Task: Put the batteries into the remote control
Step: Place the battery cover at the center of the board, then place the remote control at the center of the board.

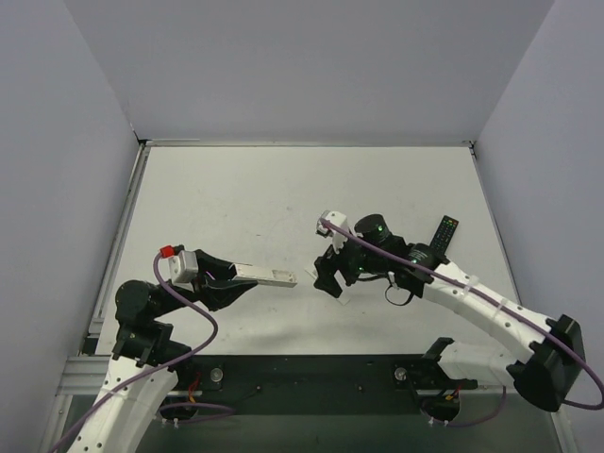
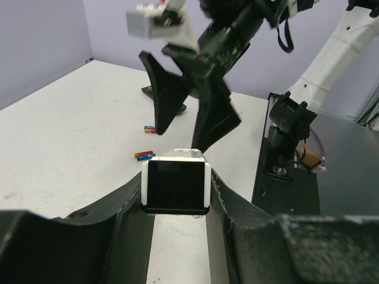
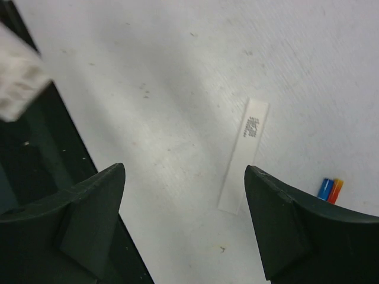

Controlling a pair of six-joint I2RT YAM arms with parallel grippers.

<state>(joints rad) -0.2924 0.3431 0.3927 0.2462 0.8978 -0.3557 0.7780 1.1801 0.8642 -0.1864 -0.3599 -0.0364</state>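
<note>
My left gripper (image 1: pixel 226 276) is shut on the white remote control (image 1: pixel 267 276) and holds it out to the right. In the left wrist view the remote's end with the dark patch (image 2: pixel 176 185) sits between my jaws. My right gripper (image 1: pixel 330 276) is open and empty, just beyond the remote's tip; its black fingers (image 2: pixel 216 115) hang above the table. Tiny blue and red batteries (image 2: pixel 145 156) lie on the table past the remote, with another small pair (image 2: pixel 150 129) farther off. A blue and an orange-red battery (image 3: pixel 330 189) show at the right edge of the right wrist view, beside my open gripper (image 3: pixel 185 168).
A thin white strip with small print (image 3: pixel 244 155) lies flat on the table under the right gripper and shows in the top view (image 1: pixel 345 300). The black remote (image 1: pixel 444 233) lies at the right. Grey walls enclose the table; a dark rail (image 1: pixel 311 373) runs along the near edge.
</note>
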